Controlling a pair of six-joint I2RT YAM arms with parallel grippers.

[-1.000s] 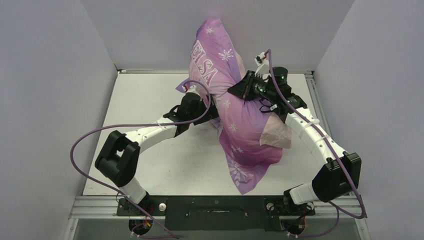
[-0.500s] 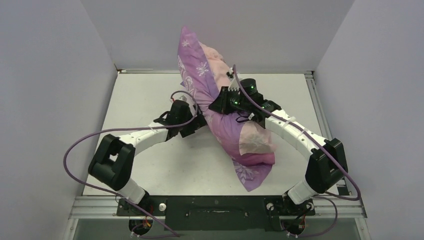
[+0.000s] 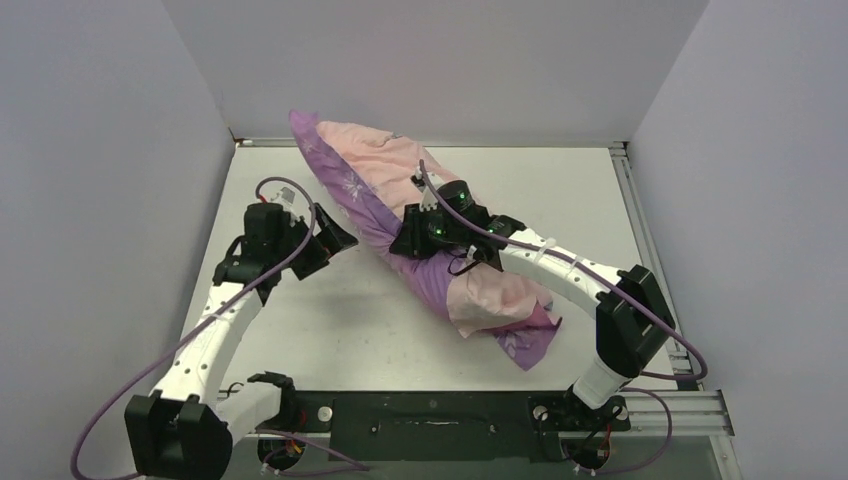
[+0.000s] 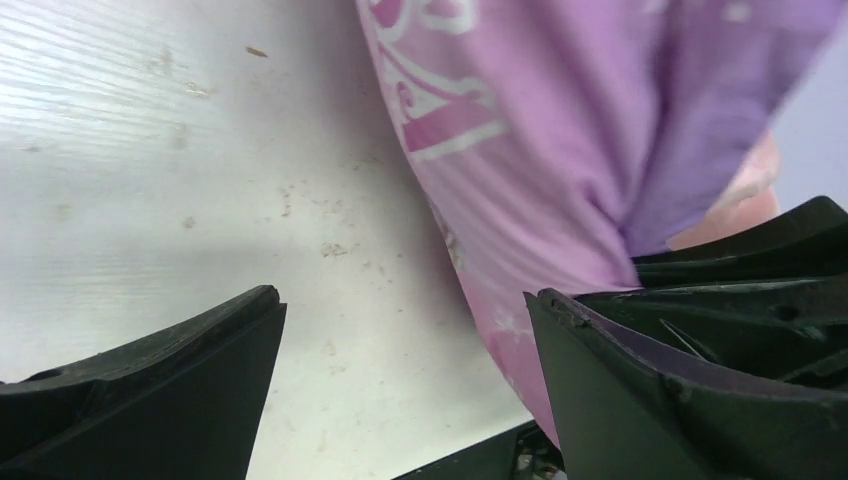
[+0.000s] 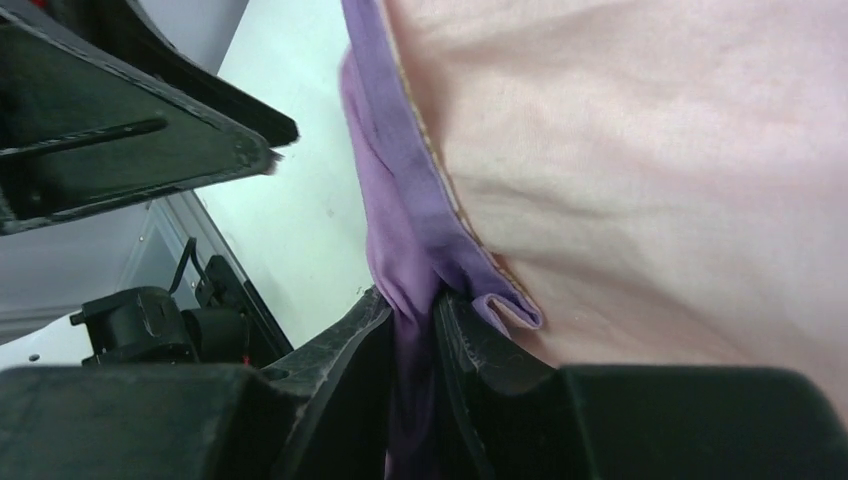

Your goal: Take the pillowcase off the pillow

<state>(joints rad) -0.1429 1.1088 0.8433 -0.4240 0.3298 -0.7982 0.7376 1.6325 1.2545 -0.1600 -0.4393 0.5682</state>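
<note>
The main part of the task looked done. No white pillow showed in any view, and the limp pillowcase was judged to be empty.

Nearest the arm bases, a flat purple corner of the case lay limp on the table [image 3: 330,320], with no stuffing in it. That slack hinted at the open end, though no mouth could be made out.

Beyond it the empty, bunched cloth ran slantwise toward the far left, pale pink face up, with the purple face showing along its left flank.

At mid-length the right gripper [image 3: 408,238] was clenched on a fold of purple cloth, right at the seam where purple met pink. Its wrist view showed the fold pinched between both fingers.

To the left the left gripper [image 3: 338,240] stood spread wide and grasped nothing. Bare table lay between its fingers, and the purple cloth was just beside one of them.

Farthest off, the case's purple tip reached the table's back edge, near the wall.

Only laying down the empty case seemed left.
</note>
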